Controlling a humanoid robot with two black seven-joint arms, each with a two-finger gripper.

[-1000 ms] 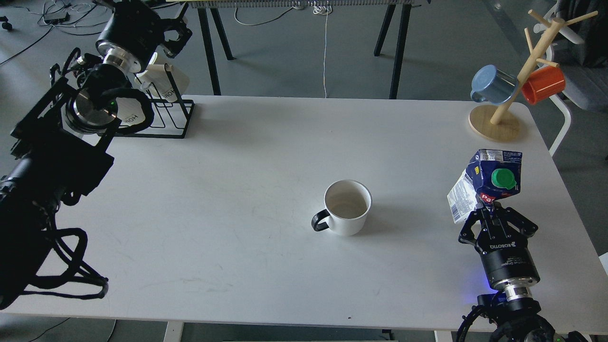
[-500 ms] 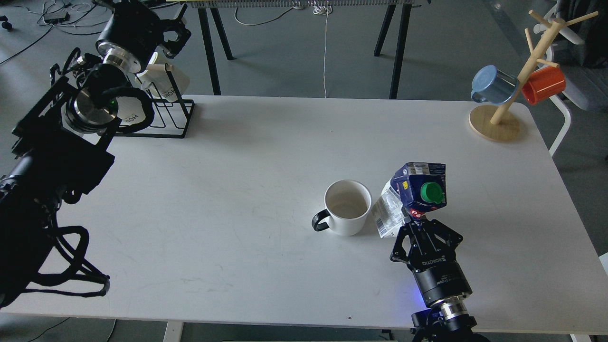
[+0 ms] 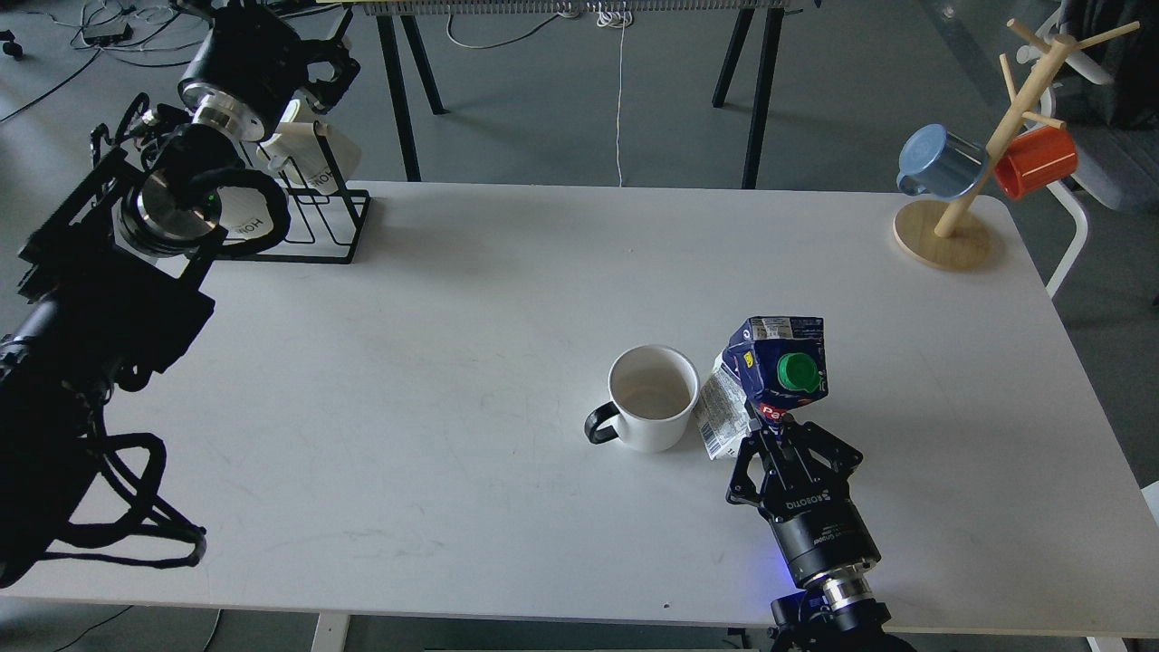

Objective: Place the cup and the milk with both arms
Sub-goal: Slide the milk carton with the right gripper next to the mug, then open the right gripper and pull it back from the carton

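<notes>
Gripping: right gripper (image 3: 780,433) pinches the milk carton (image 3: 770,380) low on its body, fingers pressed to its sides.
Carton tilt: it leans, green cap (image 3: 798,370) facing up toward the head view; looks held off the table, likely because the set-down isn't done.
Landmark: white mug (image 3: 651,397) with black handle stands upright, apparently empty, mid-table.
Carton place: just right of the mug, seemingly touching its rim side; contact can't be confirmed.
Why so close: my guess, the two task items are meant to sit side by side.
Left gripper (image 3: 333,65): far left of the mug, up by the black wire rack (image 3: 340,226); dark and end-on, fingers can't be told apart.
Far right of mug: wooden mug tree (image 3: 960,213) carrying a blue mug (image 3: 940,161) and an orange mug (image 3: 1035,160).
Hidden: carton base behind the gripper; rack contents partly masked by the left arm.
</notes>
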